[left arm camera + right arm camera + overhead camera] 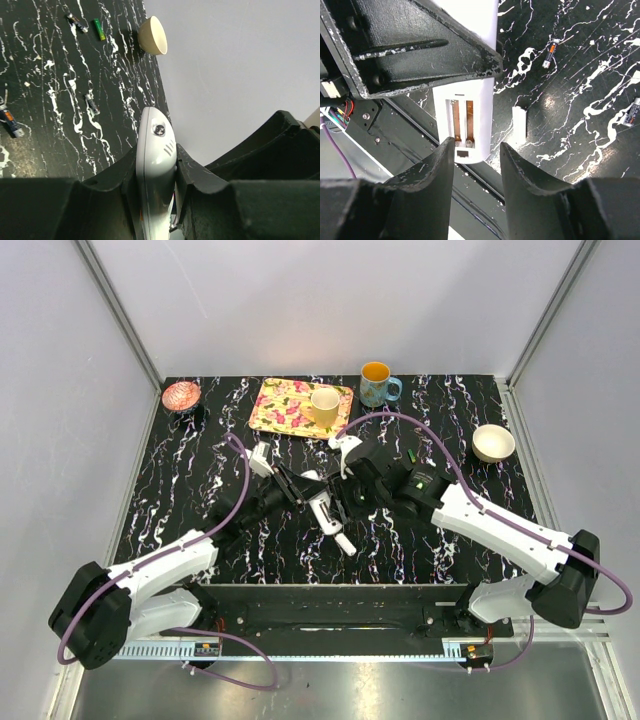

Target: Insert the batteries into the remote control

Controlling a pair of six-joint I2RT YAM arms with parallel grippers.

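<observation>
Remote control (pixel 325 510) sits clamped in the left claw (pixel 156 152) over mid-table, its battery recess bare. Right claw (pixel 476 147) hangs open around the remote's near end. Batteries (pixel 92 103) lie loose on the table (pixel 170 470).

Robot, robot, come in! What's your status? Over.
Left claw shut on remote control. Right claw open at its uncovered battery bay. Batteries loose on table. Nothing blocking the bay.
</observation>
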